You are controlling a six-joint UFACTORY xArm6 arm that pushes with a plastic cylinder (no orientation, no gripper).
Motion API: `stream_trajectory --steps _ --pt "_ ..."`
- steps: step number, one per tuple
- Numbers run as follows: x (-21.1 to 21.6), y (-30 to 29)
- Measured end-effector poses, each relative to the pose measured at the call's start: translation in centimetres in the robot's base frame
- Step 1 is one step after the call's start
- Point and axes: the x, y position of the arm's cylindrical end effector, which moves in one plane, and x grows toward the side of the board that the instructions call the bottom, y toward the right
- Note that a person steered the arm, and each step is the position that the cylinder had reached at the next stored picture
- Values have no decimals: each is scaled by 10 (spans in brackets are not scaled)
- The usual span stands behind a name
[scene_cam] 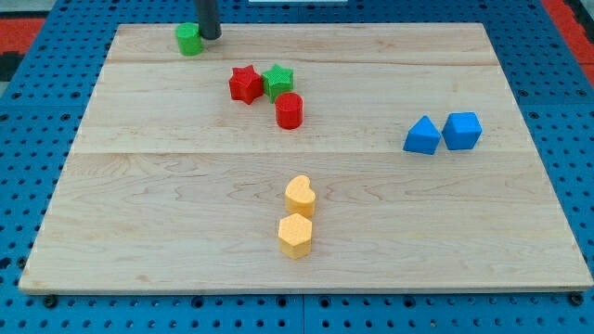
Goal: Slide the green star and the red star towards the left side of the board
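The pale wooden table [167,204] — a slatted board on a blue pegboard base [28,306] — carries eight small blocks: three green or red pieces in a cluster, one lone green, two blue, two yellow. There are no jaws on this arm, only a straight dark rod, so nothing is spread or pinched; my tip [211,37] rests at the table's top edge, touching the right side of a green cylinder-like block [189,39]. Below and to the view's right of my tip, near it, sit the red star [245,83] and the green star [277,80], touching each other, with a red cylinder [289,109] just beneath the green star. Far to the view's right of my tip lie a blue triangular block [422,135] and a blue cube [462,130], side by side. Well below my tip stand a yellow heart [300,196] and a yellow hexagonal block [295,235] — one just above the other.
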Motion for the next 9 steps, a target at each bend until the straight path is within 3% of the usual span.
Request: stream_trajectory --steps 1,2,3,4,6,9 --pt "29 39" --pt "33 144" --pt "84 183" --pt "103 181" --pt "85 95" --pt "61 85"
